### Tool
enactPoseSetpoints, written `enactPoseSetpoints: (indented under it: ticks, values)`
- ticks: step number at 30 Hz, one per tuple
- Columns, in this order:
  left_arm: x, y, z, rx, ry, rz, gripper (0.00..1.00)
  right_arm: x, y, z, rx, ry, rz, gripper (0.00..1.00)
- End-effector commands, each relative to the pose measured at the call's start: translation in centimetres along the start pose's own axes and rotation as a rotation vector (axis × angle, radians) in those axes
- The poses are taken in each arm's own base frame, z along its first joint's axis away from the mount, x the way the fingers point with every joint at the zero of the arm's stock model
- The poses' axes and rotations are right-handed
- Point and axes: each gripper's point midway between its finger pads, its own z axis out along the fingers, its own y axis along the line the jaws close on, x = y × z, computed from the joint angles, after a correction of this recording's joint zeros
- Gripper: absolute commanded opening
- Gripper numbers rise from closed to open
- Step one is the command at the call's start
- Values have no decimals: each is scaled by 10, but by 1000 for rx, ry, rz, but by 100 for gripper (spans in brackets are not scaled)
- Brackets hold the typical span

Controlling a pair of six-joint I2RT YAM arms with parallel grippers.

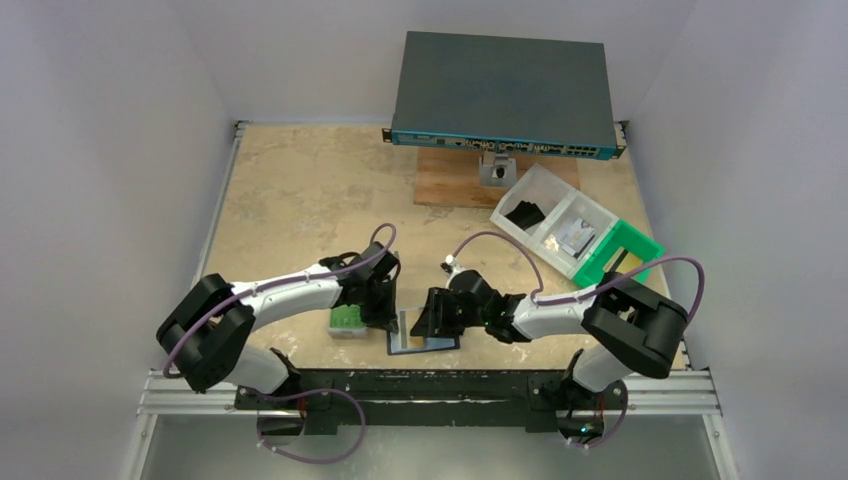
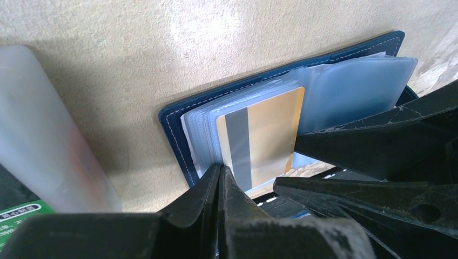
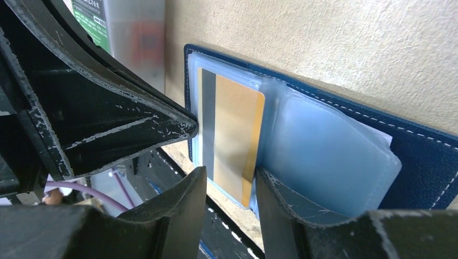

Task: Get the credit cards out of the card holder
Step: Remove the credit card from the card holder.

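Right wrist — one card holder (image 3: 421, 156), one credit card (image 3: 235, 135); right tool (image 3: 231, 181) apart astride it, left tool (image 2: 220, 171) together.

Navy card holder (image 2: 173, 121) open flat, gold striped credit card (image 2: 270, 135) in clear sleeve.

Robotics lab bench, white enclosure walls (image 1: 110, 150), aluminium rail (image 1: 430, 395), network switch (image 1: 503, 92)

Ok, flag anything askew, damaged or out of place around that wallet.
Nothing serious. The card holder lies open right at the table's near edge. One gold credit card seems partly out of its clear sleeve, between the right gripper's fingers. The fingers' black surface is scuffed white. Nothing spilled.
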Motion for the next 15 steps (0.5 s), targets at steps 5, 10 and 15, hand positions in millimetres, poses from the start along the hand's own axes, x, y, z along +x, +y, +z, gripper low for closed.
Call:
enactPoseSetpoints:
  ticks: [5,10,15]
  values:
    - [5,5,19,-88,13,10,0,4,-1,3,-106,19,66,39]
    - [7,22,26,-175,15,-44,0,5,-7,-2,-138,10,95,35]
    - [12,28,33,-197,22,-97,0,3,-11,-9,-188,-14,132,25]
